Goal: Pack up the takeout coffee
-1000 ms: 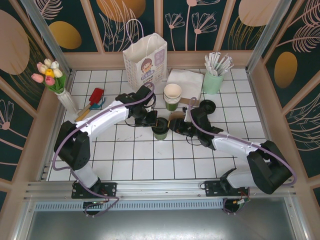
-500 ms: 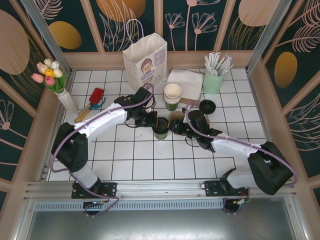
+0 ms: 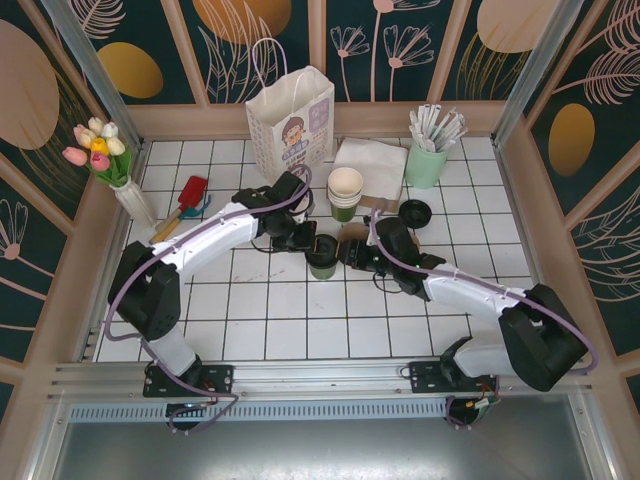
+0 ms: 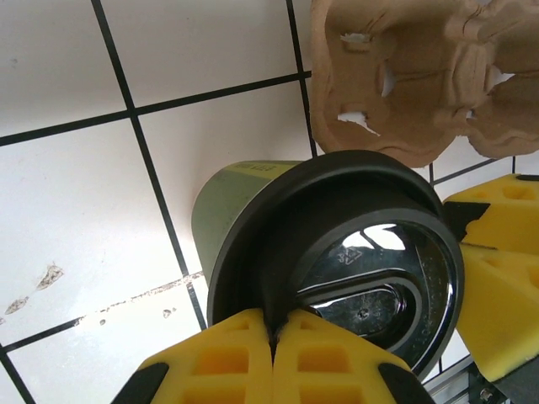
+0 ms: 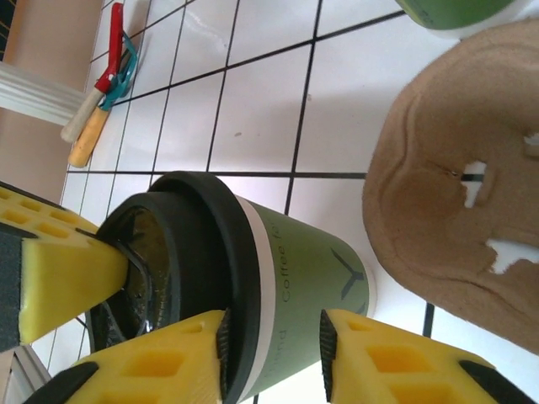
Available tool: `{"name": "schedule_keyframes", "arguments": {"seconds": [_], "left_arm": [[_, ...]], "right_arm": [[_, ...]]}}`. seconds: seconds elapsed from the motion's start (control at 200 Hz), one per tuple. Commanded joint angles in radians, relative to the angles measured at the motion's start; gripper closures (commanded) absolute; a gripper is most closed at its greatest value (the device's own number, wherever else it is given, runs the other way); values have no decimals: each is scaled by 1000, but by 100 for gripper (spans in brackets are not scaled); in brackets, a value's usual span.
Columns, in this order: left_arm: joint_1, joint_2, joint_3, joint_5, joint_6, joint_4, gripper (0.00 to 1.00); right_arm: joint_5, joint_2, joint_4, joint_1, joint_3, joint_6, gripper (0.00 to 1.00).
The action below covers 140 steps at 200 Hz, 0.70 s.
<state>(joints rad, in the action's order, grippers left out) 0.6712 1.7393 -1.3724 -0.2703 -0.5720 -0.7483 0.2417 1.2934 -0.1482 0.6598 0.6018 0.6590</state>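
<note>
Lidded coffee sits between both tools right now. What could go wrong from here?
1. The left tool is shut at the rim of the lid on the takeout coffee. A pull there could pop the lid or tip it over.
2. The right tool straddles it just below the lid, and contact is unclear, so a lift might slip.
3. The pulp carrier lies close beside it and may get shoved.

the takeout coffee (image 3: 322, 257) is standing mid-table (image 3: 260, 330), with a cardboard carrier (image 3: 356, 233) lying just behind it to the right. a cup stack (image 3: 345, 190) is standing farther back, a paper bag (image 3: 290, 125) rising behind-left of it, napkins (image 3: 370, 158) lying behind-right, and a straw pot (image 3: 427, 162) standing right of those.
</note>
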Motion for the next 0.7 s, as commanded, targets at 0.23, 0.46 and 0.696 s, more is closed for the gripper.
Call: {"name": "schedule_keyframes", "arguments": {"seconds": [0.23, 0.46, 0.696], "left_arm": [[22, 116, -73, 133, -13, -229, 100], [27, 123, -98, 118, -11, -237, 100], [27, 131, -106, 114, -8, -240, 100]], "right_arm": [[177, -152, -9, 6, -148, -73, 43], [188, -103, -96, 10, -135, -67, 37], [200, -29, -194, 16, -102, -58, 33]]}}
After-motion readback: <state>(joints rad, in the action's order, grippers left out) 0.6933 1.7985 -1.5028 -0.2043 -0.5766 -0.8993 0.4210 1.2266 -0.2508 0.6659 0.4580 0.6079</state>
